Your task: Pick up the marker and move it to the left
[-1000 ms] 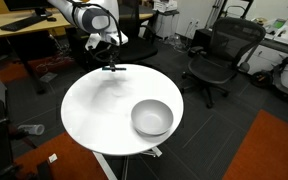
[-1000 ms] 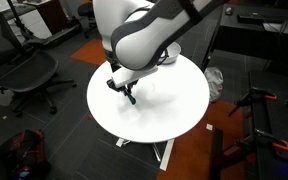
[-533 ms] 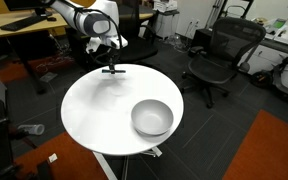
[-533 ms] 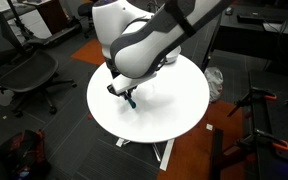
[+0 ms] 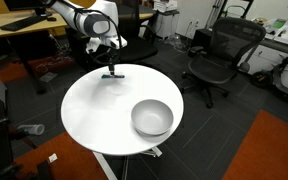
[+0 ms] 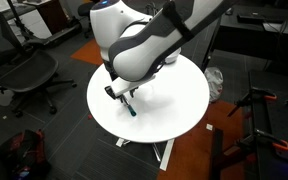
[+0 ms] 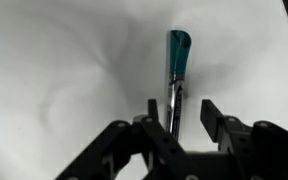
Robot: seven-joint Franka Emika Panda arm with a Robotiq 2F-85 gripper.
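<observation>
The marker (image 7: pixel 175 70) is a thin dark stick with a teal-blue end pointing away from me in the wrist view. It sits between my fingers, close to the left finger (image 7: pixel 152 112) and clear of the right one. My gripper (image 7: pixel 182 115) is open around it. In both exterior views the gripper (image 5: pixel 112 68) (image 6: pixel 121 92) is low over the round white table (image 5: pixel 94 115), near its edge. The marker (image 6: pixel 130 106) shows just below the fingers, at the table's surface.
A grey bowl (image 5: pixel 152 118) stands on the table's other side, well away from the gripper. Office chairs (image 5: pixel 216 55) (image 6: pixel 19 70) and desks surround the table. The table edge (image 6: pixel 96 105) is close to the gripper.
The gripper has come down with the marker towards the table surface. The jaws now stand apart around the marker.
</observation>
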